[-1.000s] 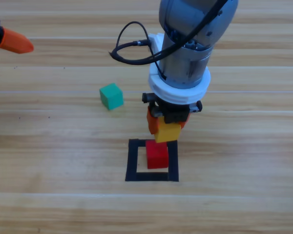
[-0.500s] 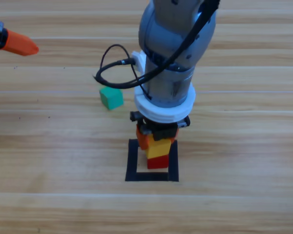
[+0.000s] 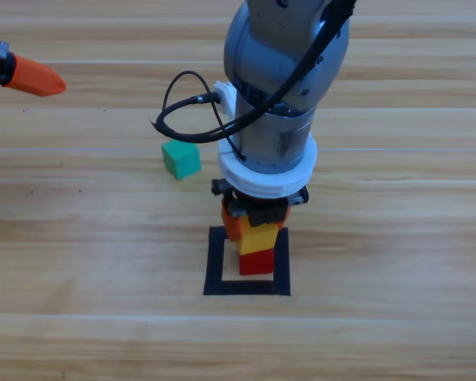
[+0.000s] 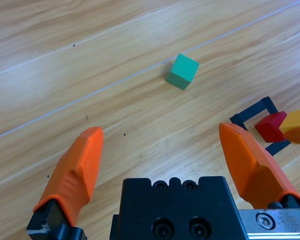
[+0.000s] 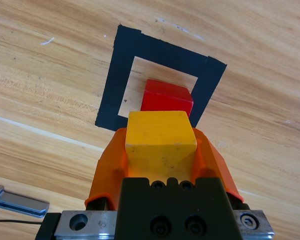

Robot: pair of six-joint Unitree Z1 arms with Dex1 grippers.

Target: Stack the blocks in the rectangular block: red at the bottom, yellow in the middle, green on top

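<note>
Inside the black tape square (image 3: 215, 262) (image 5: 166, 50) sits the red cube (image 3: 256, 262) (image 5: 166, 97). My right gripper (image 3: 255, 230) (image 5: 161, 150) is shut on the yellow cube (image 3: 259, 237) (image 5: 160, 140), which sits directly over the red one; I cannot tell whether they touch. Left of the arm, the teal-green cube (image 3: 181, 158) (image 4: 182, 71) lies alone on the wood. My left gripper (image 3: 24, 75) (image 4: 165, 160) waits at the far upper-left edge, open and holding nothing.
A black cable (image 3: 182, 119) loops out from the right arm above the green cube. The right arm's grey body (image 3: 282, 87) covers the table's upper middle. The left wrist view shows the tape square (image 4: 250, 116) and stacked cubes at its right edge.
The right gripper carried the yellow cube forward and down from behind the red cube to directly over it, and has barely moved in the last half second. The left gripper shifted slightly right.
</note>
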